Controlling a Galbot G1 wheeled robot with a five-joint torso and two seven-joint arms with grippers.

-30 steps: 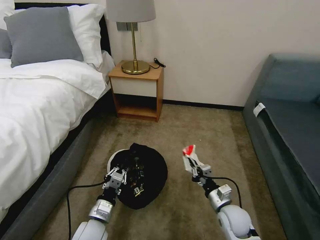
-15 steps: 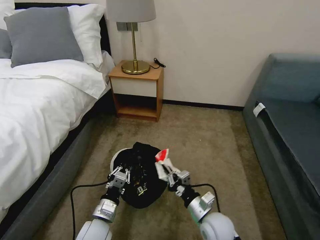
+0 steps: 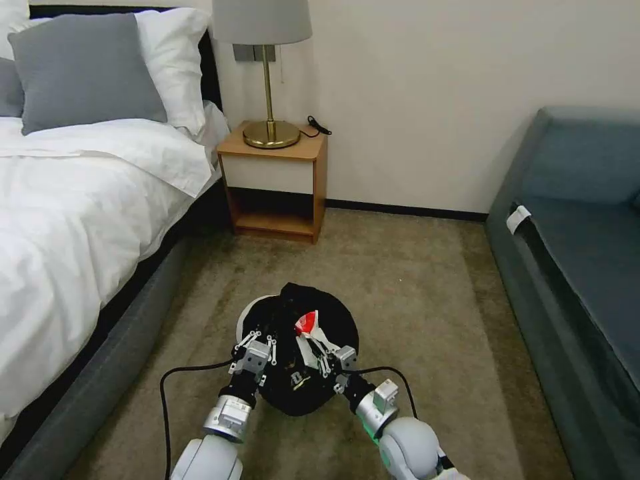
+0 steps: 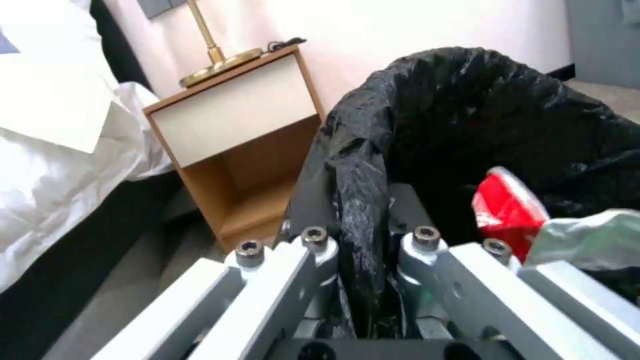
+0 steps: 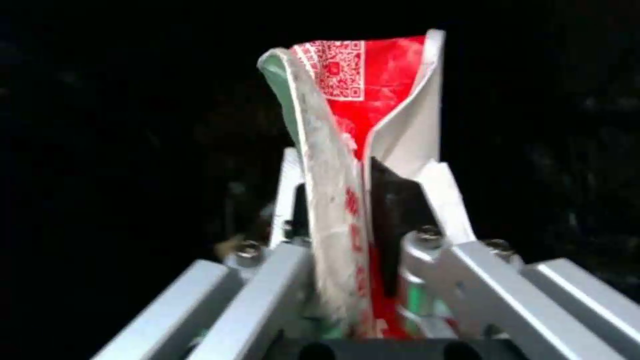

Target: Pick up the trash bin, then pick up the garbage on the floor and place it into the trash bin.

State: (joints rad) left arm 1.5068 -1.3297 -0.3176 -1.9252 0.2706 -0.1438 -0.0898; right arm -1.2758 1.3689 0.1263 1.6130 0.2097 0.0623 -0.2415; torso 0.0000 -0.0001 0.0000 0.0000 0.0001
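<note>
1. Head view: the left gripper [image 3: 257, 349] is clamped on the rim of the small round white trash bin with the black plastic bag liner [image 3: 270, 308], on its left side, and carries it above the tan carpet [image 3: 413, 287]. The right gripper [image 3: 319, 352] is right beside it over the bin's mouth, pinching the crumpled red-and-white packet [image 3: 307, 324], which sticks up past its fingertips with the open bag below. So this looks like the drop step. To do it well I'd want the packet fully inside the rim line before those fingers part, not hanging over the edge.

2. Left wrist view: the fingers are squeezed together on a fold of the black liner and the rim [image 4: 361, 210]. The red packet [image 4: 508, 210] sits just off to one side of them, inside the bag's opening. My read is that the bin should be kept level and steady. That pinch looks like a small hold for a whole bin, so jerks seem risky.

3. Right wrist view: the fingers are shut on the packet's lower half [image 5: 353, 210]. The free top half with the QR code fans out beyond the tips, with dark bag all around it. It's light and floppy, so I'd guess it could cling to a finger. Release low in the bag and open wide.
</note>
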